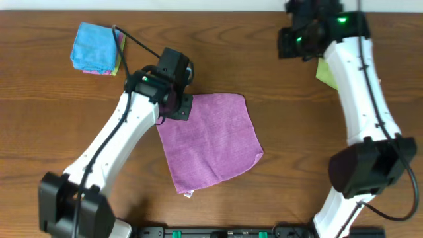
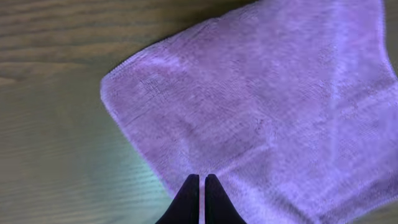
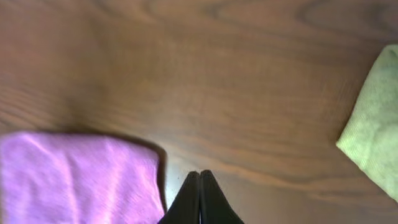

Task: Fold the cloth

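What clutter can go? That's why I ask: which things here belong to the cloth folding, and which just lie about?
In the job: purple cloth; left gripper, shut at its edge; right gripper, shut, off the cloth.
Lying about: blue folded cloth; lime-green cloth.

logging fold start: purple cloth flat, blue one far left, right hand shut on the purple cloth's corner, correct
The right hand is shut, but on nothing: the right wrist view shows its tips over bare table, beside a corner of the cloth, not on it. The rest is right.
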`<action>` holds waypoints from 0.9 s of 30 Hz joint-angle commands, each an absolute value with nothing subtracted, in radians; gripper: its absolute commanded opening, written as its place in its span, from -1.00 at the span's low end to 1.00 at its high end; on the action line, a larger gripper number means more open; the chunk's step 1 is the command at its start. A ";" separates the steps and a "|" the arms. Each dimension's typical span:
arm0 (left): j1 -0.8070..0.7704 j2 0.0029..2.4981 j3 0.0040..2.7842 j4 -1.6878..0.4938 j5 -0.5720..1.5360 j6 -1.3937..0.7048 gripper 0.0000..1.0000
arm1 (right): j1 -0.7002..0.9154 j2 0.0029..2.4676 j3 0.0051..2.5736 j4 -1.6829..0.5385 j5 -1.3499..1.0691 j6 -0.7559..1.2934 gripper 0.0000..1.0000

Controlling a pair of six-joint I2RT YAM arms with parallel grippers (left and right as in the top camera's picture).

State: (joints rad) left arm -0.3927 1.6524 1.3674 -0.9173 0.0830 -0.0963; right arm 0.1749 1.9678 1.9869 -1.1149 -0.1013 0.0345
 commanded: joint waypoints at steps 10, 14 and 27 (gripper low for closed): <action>-0.209 1.679 1.154 -0.782 0.290 -0.083 -0.88 | 0.362 1.964 1.628 -0.957 0.010 0.005 -0.97; -0.223 1.679 1.076 -0.719 0.289 -0.122 -0.88 | 0.398 1.964 1.557 -0.898 -0.033 0.006 -0.97; -0.223 1.679 1.036 -0.631 0.289 -0.180 -0.88 | 0.508 1.966 1.394 -0.598 -0.026 0.066 -0.96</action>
